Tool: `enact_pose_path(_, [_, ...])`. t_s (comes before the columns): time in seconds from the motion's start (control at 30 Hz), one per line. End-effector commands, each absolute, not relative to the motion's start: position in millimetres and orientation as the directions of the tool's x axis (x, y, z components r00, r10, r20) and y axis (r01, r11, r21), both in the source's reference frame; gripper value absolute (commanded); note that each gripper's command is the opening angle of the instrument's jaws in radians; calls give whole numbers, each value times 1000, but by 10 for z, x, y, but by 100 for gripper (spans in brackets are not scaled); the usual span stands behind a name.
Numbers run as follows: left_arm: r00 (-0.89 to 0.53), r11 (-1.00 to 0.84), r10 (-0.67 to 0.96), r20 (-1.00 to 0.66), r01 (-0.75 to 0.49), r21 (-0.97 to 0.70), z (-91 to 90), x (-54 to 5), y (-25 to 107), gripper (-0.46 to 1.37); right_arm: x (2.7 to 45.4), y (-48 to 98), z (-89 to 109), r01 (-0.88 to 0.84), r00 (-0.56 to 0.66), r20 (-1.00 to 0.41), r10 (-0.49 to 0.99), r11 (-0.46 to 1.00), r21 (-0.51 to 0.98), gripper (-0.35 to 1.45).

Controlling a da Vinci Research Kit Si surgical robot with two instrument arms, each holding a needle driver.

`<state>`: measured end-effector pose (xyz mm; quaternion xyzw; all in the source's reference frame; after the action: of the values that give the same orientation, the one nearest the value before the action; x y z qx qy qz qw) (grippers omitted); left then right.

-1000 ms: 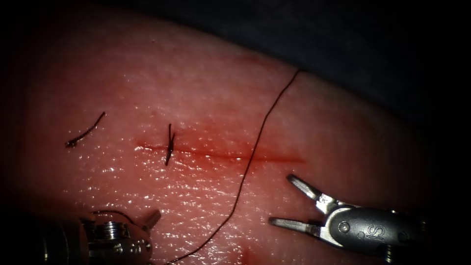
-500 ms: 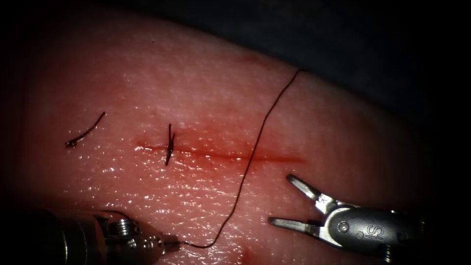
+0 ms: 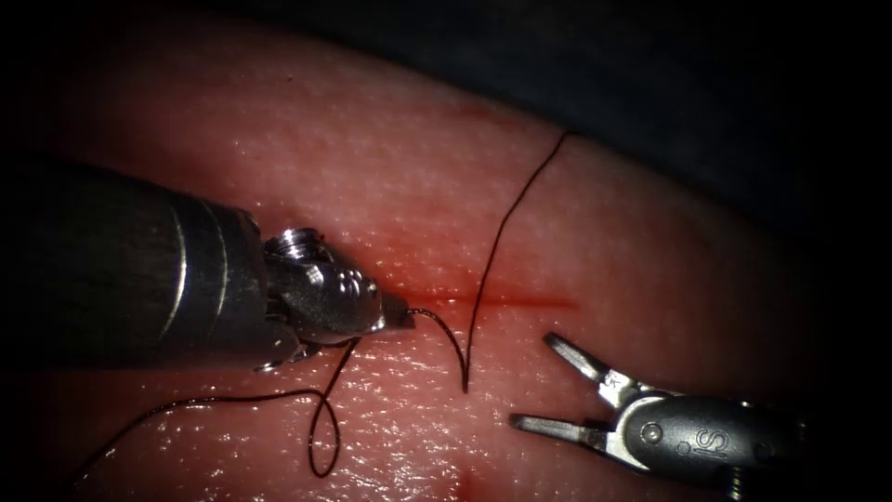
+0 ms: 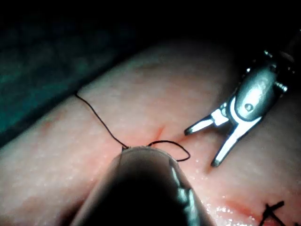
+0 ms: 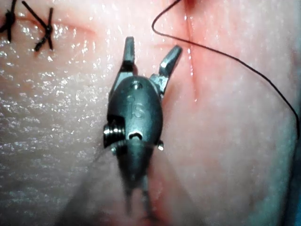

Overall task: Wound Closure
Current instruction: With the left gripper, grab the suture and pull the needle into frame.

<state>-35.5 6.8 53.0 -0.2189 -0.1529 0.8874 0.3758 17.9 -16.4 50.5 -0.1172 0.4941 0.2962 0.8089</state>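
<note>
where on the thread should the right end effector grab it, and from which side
Probably the straight run of thread where it crosses the cut, coming from the right. The right end effector sits open just right of it, holding nothing. The left end effector is shut on the thread's looped part, crowding that side.

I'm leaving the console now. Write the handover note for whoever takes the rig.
Left tool: jaws shut on the thread.
Right tool: jaws open, holding nothing, near the right end of the cut.
Thread: crosses the cut, loose loop beside the left tool.
Needle: cannot tell where it is.
Done: at least two tied stitches.
Left: the cut's right stretch bears no stitch.
</note>
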Motion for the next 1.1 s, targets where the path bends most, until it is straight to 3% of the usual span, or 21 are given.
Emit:
enact_pose_path(0.03, [-602, -664, 742, -295, -601, -444, 530, -358, 80, -35, 179, -165, 506, -596, 333, -869, 366, 796, 107, 70])
enact_pose_path(0.73, [-528, -679, 732, -431, -622, -390, 572, -398, 210, -35, 179, -170, 510, -602, 323, -871, 369, 791, 112, 71])
enact_pose_path(1.1, [-404, -654, 737, -541, -628, -422, 593, -447, 287, -35, 179, -173, 511, -605, 317, -874, 370, 788, 114, 71])
